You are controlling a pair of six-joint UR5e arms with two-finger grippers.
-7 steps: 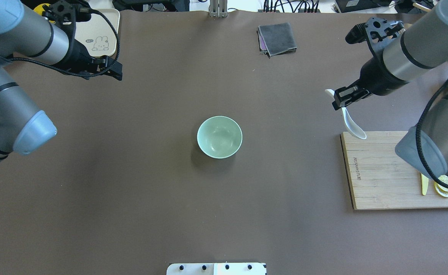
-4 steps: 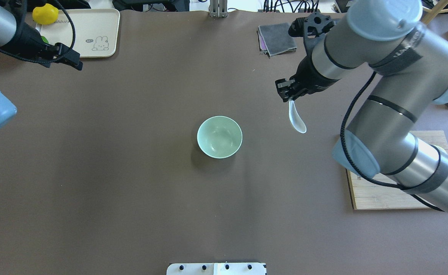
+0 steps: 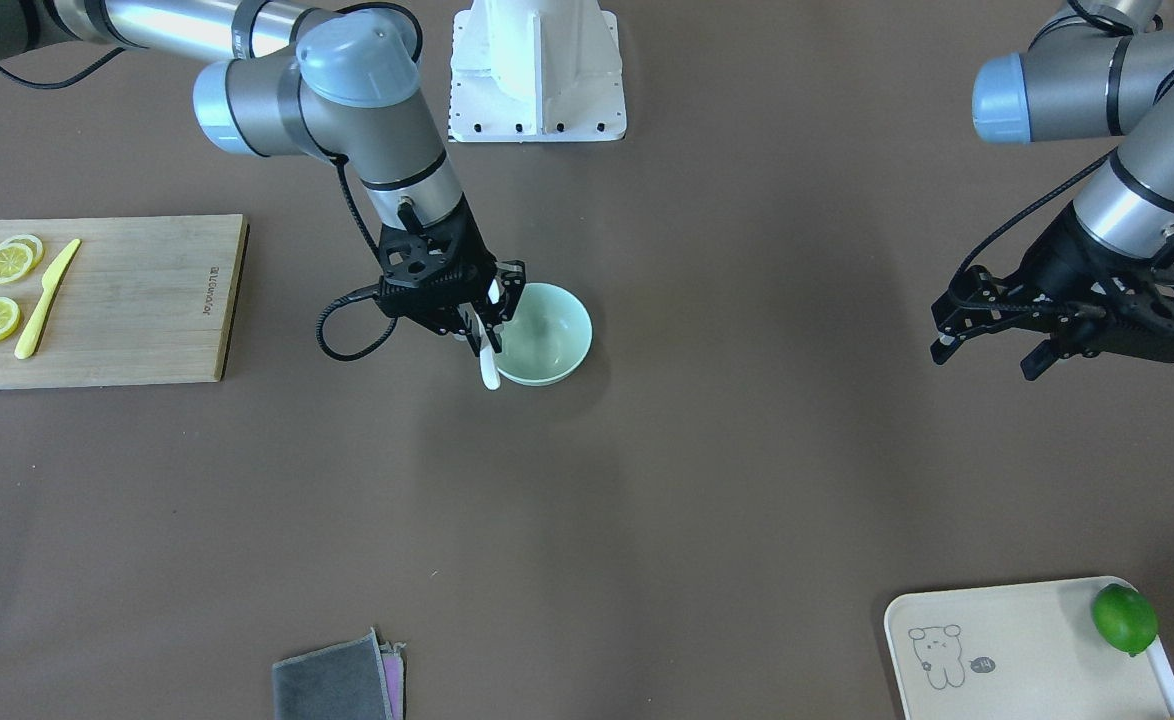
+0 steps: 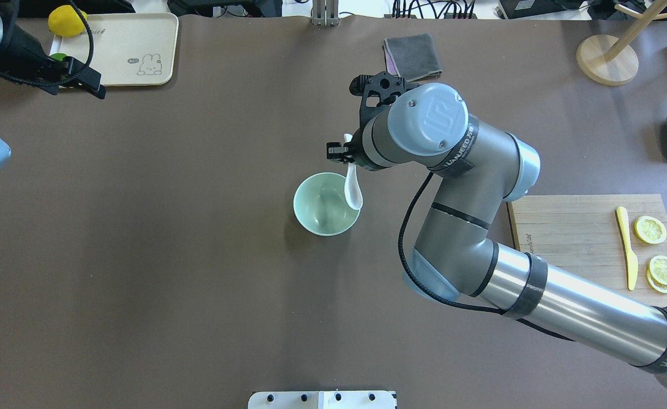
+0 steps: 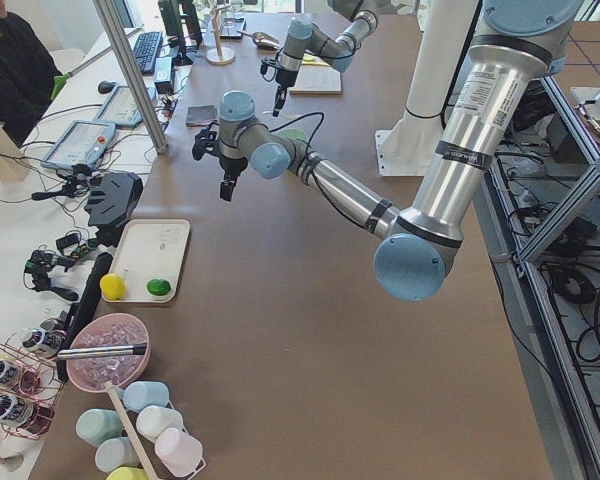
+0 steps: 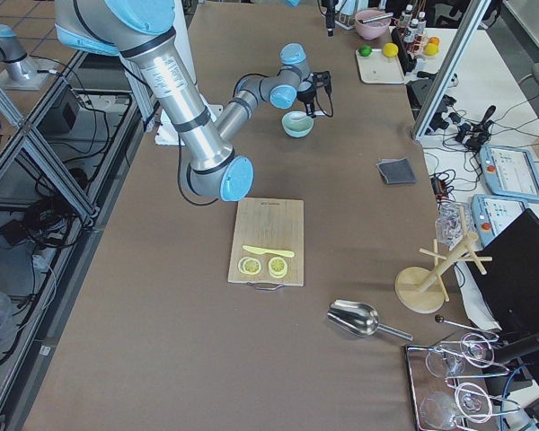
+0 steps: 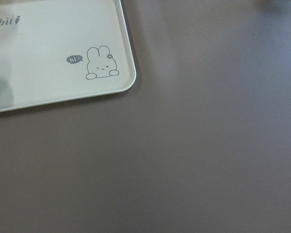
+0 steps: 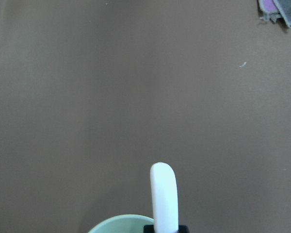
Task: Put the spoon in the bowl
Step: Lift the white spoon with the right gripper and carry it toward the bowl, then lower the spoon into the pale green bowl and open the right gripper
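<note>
The right gripper (image 4: 345, 154) is clamping a glossy white soup spoon (image 4: 354, 192) above a round mint-green bowl (image 4: 301, 192), near its rim. Releasing here is risking it toppling outside.

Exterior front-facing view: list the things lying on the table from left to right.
cutting board → gray cloth → bowl → tray. Left out: the spoon in the right gripper, overlapping the bowl's edge; the left gripper, sharing the tray's span.

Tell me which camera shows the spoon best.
Overhead exterior: nearly the whole spoon shows, hanging from the right gripper with its scoop at the bowl's rim. Front-facing shows mainly its handle end past the gripper; the right wrist camera only the handle tip; side views show it tiny; the left wrist camera not at all.
</note>
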